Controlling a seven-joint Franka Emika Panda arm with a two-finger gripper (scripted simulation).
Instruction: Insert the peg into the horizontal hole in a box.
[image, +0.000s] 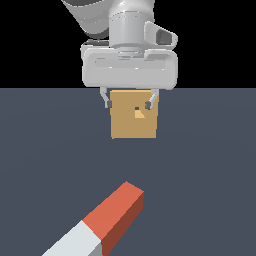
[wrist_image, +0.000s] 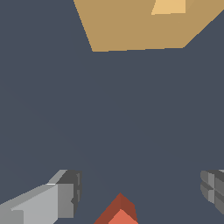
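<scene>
Gripper (image: 128, 104) hovering with jaws spread wide, holding nothing | peg (image: 100, 225) lying flat on the floor, apart from the fingers, red end pointing toward the box (image: 134, 122) | hole (image: 139, 113) facing the peg.

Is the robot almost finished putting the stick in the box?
Not yet, nothing looks done. The long red-and-white square peg lies on the dark floor, apart from the tan cube box. The grey hand hangs open and empty. Left: grab the peg, line it up and slide it into the small square hole.
</scene>
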